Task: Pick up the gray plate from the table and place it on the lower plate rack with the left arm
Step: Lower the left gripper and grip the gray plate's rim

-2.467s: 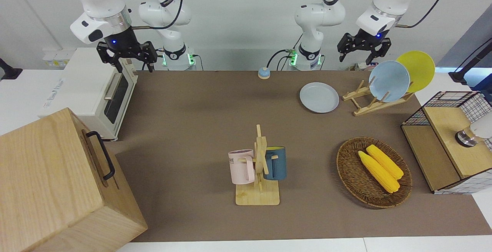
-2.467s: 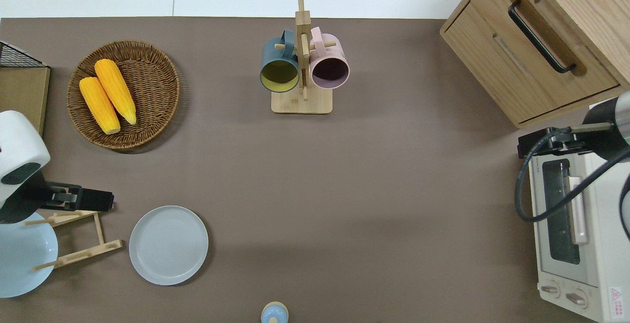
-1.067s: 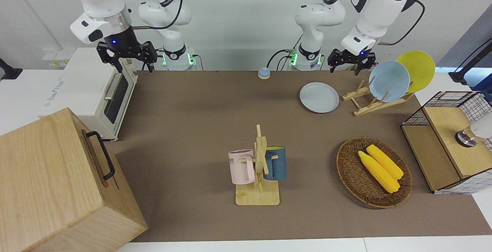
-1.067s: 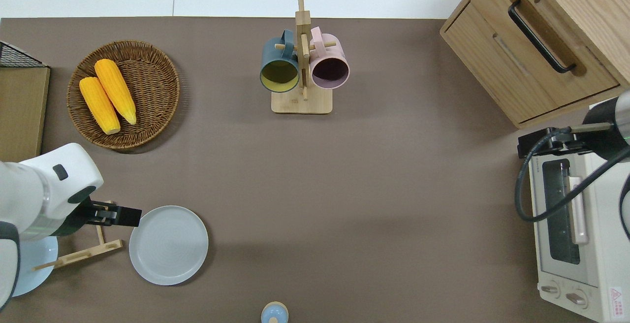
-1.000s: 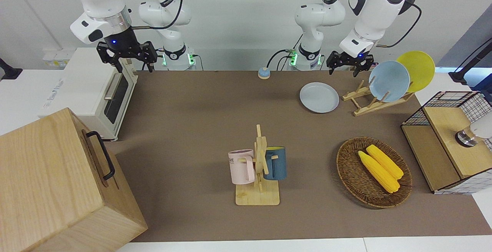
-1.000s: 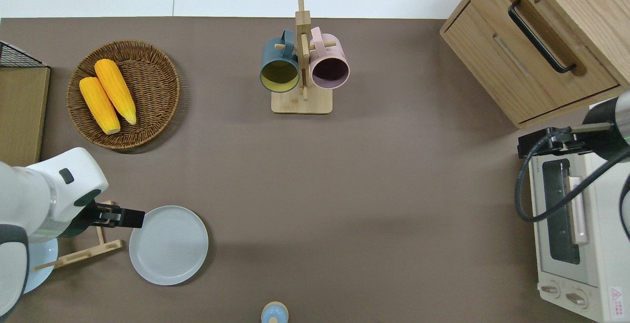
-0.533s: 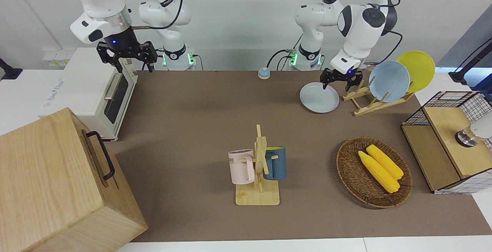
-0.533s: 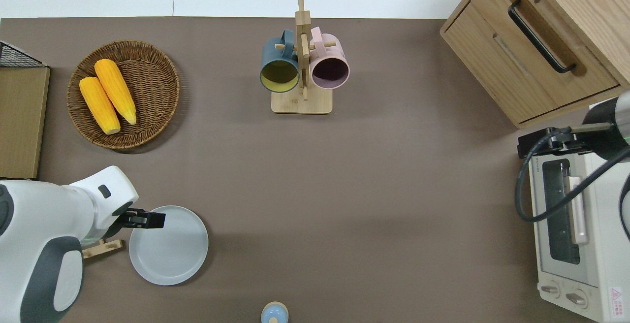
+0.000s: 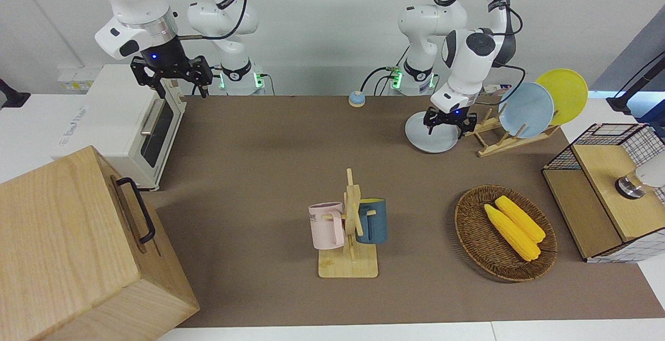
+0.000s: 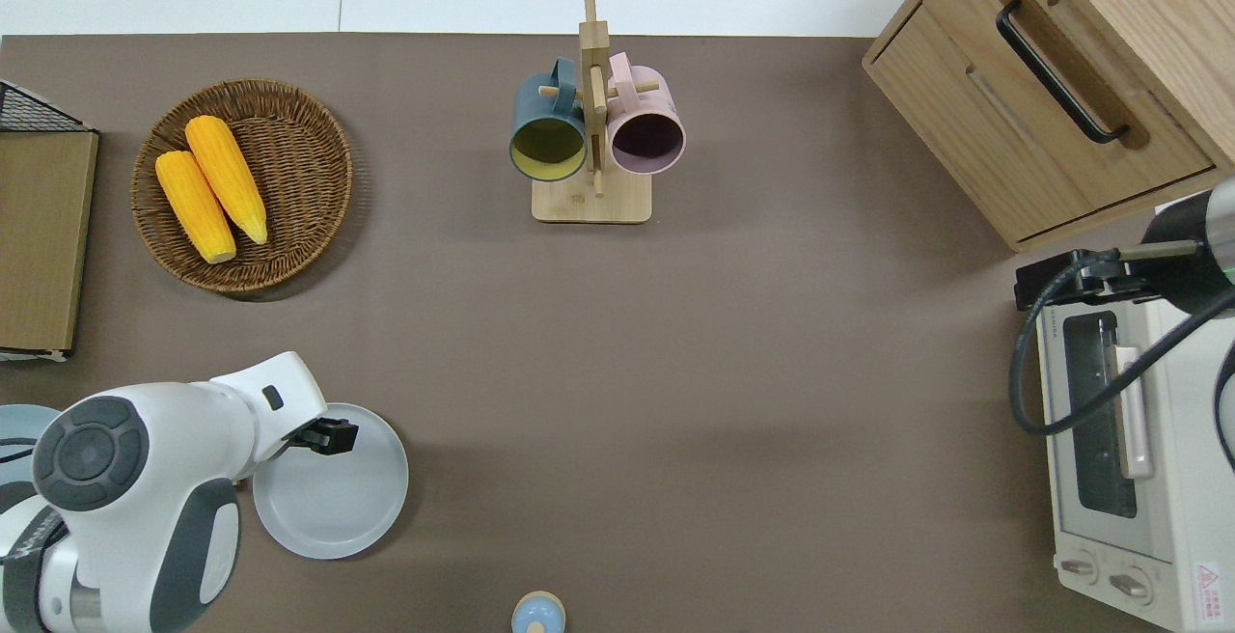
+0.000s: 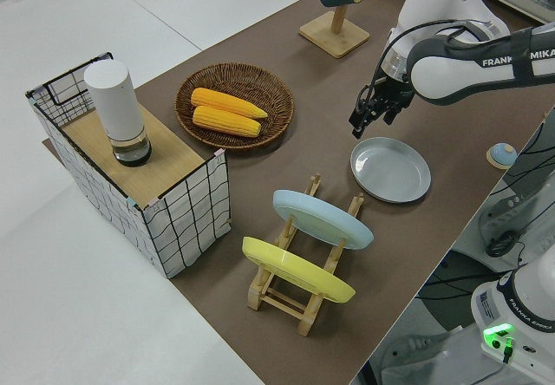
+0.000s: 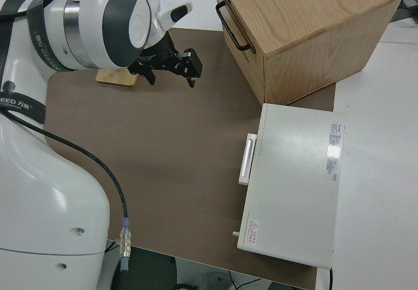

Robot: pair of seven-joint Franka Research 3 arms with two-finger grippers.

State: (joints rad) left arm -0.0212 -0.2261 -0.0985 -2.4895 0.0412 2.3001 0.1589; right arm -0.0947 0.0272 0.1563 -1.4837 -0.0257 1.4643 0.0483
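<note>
Hanging over the gray plate (image 10: 333, 498), the left gripper (image 10: 333, 436) pointed down with its fingers spread and nothing between them — above the part of the rim farther from the robots. The plate lay flat near the table edge nearest the robots, toward the left arm's end. The lower plate rack (image 9: 493, 141) stood just beside it, toward that end; the right arm was parked.

white jointed arms (image 9: 470, 50); gray joint caps; black cables; black jaws
</note>
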